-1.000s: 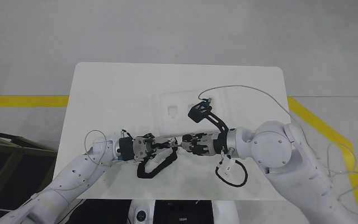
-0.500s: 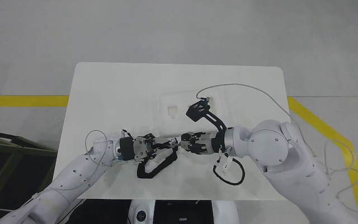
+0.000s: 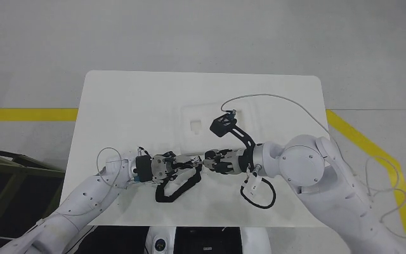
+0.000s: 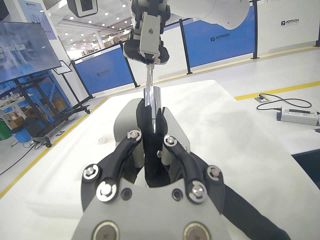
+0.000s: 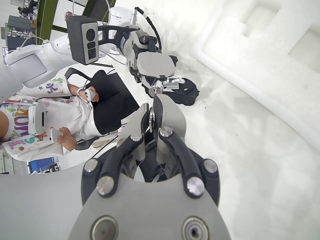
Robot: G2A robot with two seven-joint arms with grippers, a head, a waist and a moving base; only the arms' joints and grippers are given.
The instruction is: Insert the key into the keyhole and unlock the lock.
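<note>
— What is hidden here?
— The key's (image 4: 149,76) head is buried between the right gripper's (image 5: 150,111) fingers, and how deep the tip is sunk into the lock (image 4: 152,96) cannot be told. The lock's black cable (image 4: 247,213) is cut off at the left wrist view's edge.
— Which way is the key pointed?
— At the left gripper (image 4: 150,112), its blade lined up with the chrome lock barrel. The key is pinched by the right jaws and the lock is clamped by the left, both held over the table's (image 3: 127,101) near part, short of the tray (image 3: 187,111).
</note>
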